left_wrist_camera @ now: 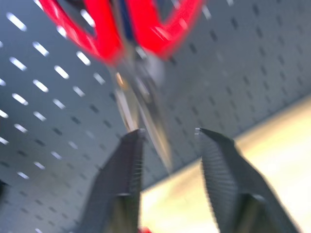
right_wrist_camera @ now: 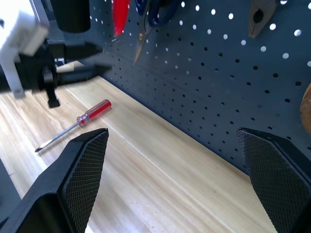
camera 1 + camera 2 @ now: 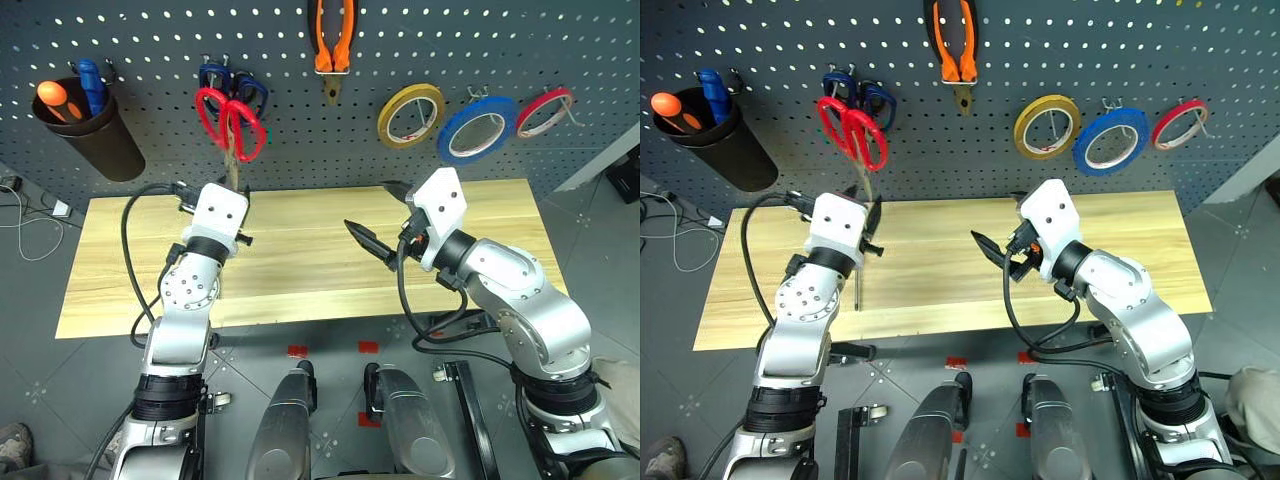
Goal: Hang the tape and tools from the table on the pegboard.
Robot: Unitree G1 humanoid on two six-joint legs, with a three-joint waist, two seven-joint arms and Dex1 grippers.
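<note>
Red-handled scissors (image 3: 231, 125) upper left, hooked | left gripper (image 1: 167, 138) parted astride blades — could snag, unhook | right gripper (image 2: 175, 145) agape, empty

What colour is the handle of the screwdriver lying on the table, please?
Red, seen best in the right wrist view: screwdriver.

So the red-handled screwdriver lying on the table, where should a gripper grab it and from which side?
Probably by the red handle: the red-handled screwdriver lies flat on the table, handle toward the pegboard, thin shaft pointing away. Come down from above with the fingers across the handle; it is the thickest part. The left gripper, jaws apart by the red scissors, is nearest.
</note>
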